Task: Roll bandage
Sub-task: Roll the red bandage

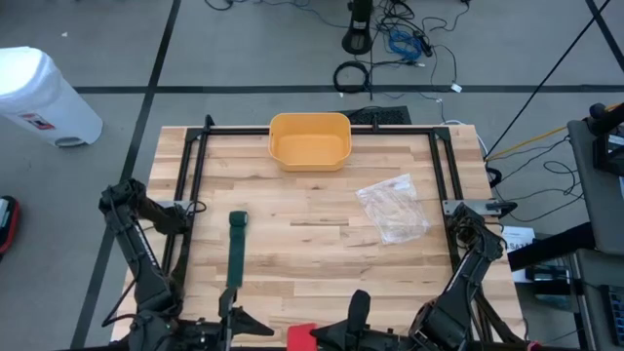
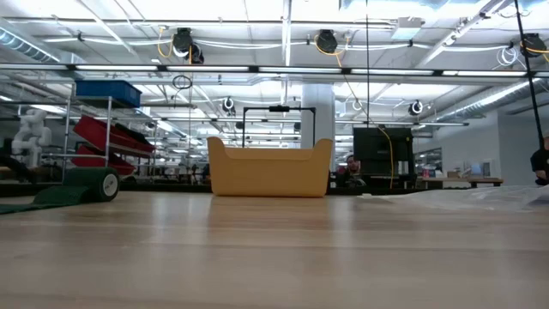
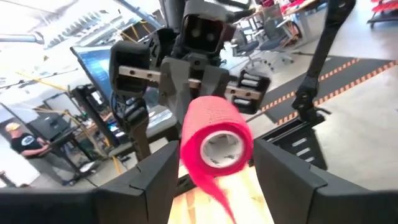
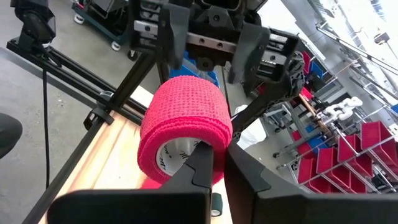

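Both arms are meeting high over the table's near edge; the right gripper [image 4: 211, 163] is pinching the rim of the red bandage roll [image 4: 186, 127] between closed fingers; the left gripper [image 3: 214, 171] is facing it, fingers spread apart around the roll without gripping

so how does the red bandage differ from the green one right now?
The red woven bandage roll is wound thick and held off the table by the right gripper; the dark green bandage lies mostly unrolled, flat on the wooden table, untouched. Both have a loose tail.
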Available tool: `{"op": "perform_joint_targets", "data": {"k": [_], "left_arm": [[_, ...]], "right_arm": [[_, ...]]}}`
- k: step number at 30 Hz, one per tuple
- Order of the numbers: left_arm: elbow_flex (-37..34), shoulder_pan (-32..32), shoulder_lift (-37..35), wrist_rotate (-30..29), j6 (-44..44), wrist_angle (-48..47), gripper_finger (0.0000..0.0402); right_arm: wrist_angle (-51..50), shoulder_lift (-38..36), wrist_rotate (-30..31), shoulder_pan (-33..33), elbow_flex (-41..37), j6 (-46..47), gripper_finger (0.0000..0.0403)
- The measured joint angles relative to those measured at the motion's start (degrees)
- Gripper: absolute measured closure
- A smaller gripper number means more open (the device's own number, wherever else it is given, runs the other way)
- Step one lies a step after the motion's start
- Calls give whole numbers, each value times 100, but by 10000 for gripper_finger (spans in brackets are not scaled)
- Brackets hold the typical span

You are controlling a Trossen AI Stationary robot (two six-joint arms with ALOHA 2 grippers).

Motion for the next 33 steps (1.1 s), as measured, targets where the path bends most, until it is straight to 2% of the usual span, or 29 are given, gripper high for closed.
{"op": "perform_joint_targets", "data": {"k": [8,27,33], "left_arm": [[0,297,0,453,-40,0,190],[0,483,0,446,-199,6,190],[0,590,164,555,-173,400,190]], "right_arm": [[4,0,4,2,0,-17,389],[52,0,39,2,0,-17,389],[50,1,37,7,0,-18,389]]}}
